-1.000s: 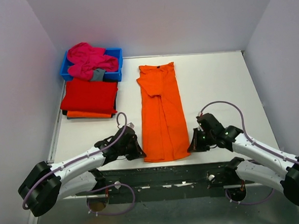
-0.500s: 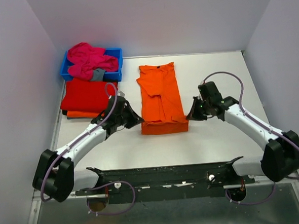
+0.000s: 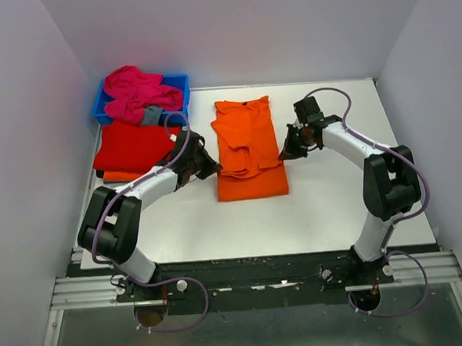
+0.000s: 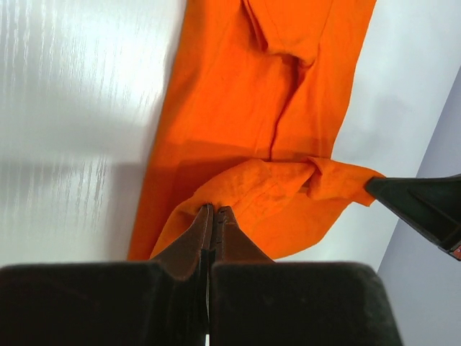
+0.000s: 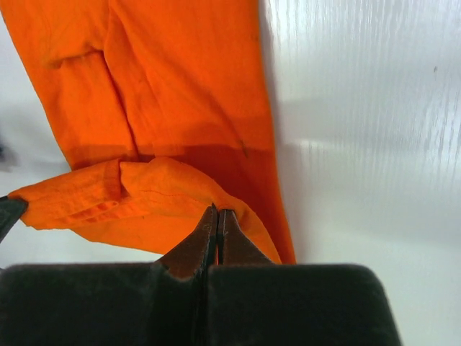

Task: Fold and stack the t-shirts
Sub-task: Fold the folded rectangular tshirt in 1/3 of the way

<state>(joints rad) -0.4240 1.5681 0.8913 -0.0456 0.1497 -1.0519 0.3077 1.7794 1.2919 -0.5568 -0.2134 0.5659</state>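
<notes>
Left gripper: clamped on orange shirt hem.
Right gripper: clamped on same hem.
Fold: bring both corners level toward upper centre.

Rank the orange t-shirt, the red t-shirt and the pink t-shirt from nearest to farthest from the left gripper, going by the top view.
1. orange t-shirt: pinched at its lifted edge in the left gripper, mid-table.
2. red t-shirt: folded, on the gripper's left, atop a stack by the table's left edge.
3. pink t-shirt: crumpled in the blue bin, far left corner.
</notes>
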